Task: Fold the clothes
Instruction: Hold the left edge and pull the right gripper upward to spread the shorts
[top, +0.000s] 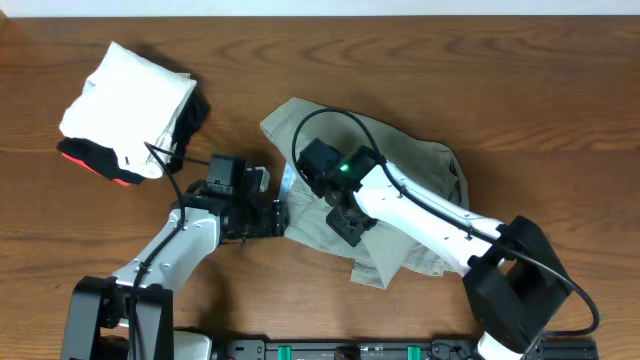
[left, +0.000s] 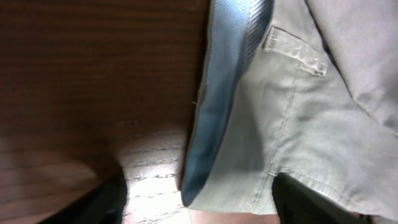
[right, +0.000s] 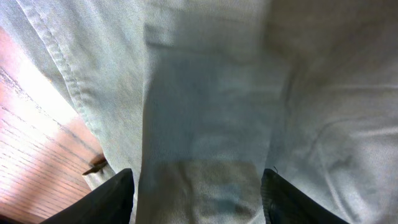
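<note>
Trousers (top: 420, 165): rumpled, we see no fold.
Left gripper (left: 208, 202): parted, waistband edge (left: 217, 93) between, ungripped.
Right gripper (right: 199, 199): parted astride trousers, ungripped.

Seen from overhead, the white right arm (top: 420, 218) lies across the light khaki cotton trousers (top: 430, 160) and hides their middle. The right hand (top: 346, 224) is only a dark block, its fingertips out of sight. The black and red folded garments (top: 105, 170) at the far left are mostly covered by the white folded garment (top: 125, 95). In its wrist view the left hand (left: 199, 205) shows only two dark fingers (left: 106, 202), cut off by the lower edge. Both wrist views are blurred, and the cloth runs off the top and right sides.
</note>
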